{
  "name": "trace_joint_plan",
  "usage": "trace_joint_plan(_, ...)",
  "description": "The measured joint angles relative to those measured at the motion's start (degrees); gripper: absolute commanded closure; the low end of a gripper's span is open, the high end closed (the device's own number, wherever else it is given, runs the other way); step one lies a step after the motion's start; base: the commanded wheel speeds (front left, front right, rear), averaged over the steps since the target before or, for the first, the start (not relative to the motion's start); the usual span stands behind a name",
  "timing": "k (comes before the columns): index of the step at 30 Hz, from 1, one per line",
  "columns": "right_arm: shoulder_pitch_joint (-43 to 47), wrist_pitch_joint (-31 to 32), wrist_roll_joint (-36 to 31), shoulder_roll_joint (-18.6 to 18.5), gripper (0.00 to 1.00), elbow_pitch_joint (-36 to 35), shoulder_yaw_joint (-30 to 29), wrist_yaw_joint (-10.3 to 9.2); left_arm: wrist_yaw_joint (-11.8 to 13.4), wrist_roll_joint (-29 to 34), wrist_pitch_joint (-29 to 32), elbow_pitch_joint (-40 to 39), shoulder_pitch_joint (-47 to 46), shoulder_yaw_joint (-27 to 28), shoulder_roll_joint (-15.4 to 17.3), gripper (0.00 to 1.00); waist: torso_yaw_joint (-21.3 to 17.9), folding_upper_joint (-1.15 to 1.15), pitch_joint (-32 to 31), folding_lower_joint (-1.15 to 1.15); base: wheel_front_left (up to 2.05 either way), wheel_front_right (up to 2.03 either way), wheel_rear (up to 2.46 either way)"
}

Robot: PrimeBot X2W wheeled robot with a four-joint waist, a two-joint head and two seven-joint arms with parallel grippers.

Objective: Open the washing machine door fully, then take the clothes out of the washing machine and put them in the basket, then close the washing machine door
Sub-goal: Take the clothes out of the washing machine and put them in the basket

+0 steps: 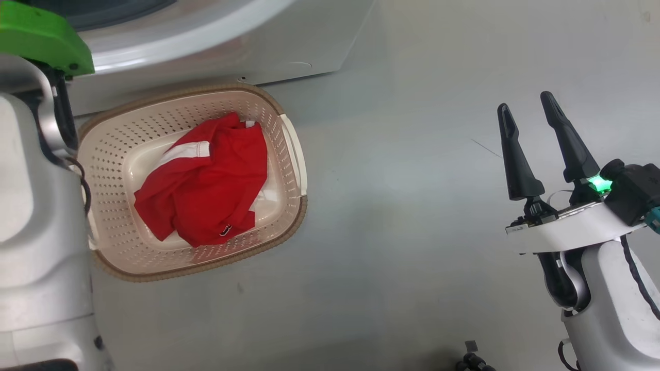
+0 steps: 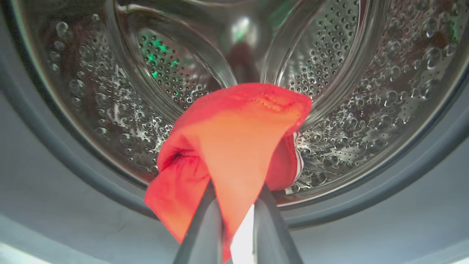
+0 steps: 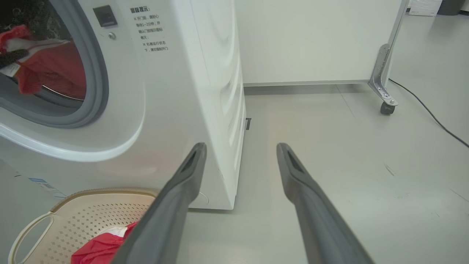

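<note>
Head view: one red garment (image 1: 206,180) is seen in the basket (image 1: 111,154), centre-left below the washing machine (image 1: 232,46); the right gripper (image 1: 525,102), at right, is held spread and empty. Left wrist view: a second garment (image 2: 234,139) is clamped by the left gripper (image 2: 237,185) at the drum (image 2: 366,110) mouth, mid-frame, so unloading is judged the step in hand. Right wrist view: the grey seal (image 3: 100,84) is shown upper left; next the cloth prob. must be drawn clear of it, lowered over the basket and released.

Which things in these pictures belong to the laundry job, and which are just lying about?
Job:
washing machine
basket, holding one red garment
another red garment, pinched in the left claw at the drum

Lying about:
wheeled white panel
black cable on the floor
</note>
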Motion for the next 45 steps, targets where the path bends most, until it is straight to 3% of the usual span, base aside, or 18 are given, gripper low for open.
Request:
trace_joint_plan(15,4.6,0.0,-2.0,-0.7,0.0,0.8,0.2,0.0,0.0,-2.0,-14.0,-7.2,16.2,-2.8,-2.2,1.0,5.0,0.0,-7.6,0.0,0.0,0.0,0.0)
trace_joint_plan(35,13.0,0.0,-3.9,1.1,0.0,3.2,0.7,0.0,0.0,-4.0,-15.2,-20.0,32.9,-9.5,-2.3,1.0,9.3,0.0,-21.7,0.0,0.0,0.0,0.0)
trace_joint_plan(45,14.6,0.0,-4.9,1.4,0.0,2.5,1.3,0.0,0.0,-6.6,-15.2,-25.4,39.7,-13.7,-2.1,1.0,10.9,0.0,-24.8,-0.01,0.0,0.0,0.0)
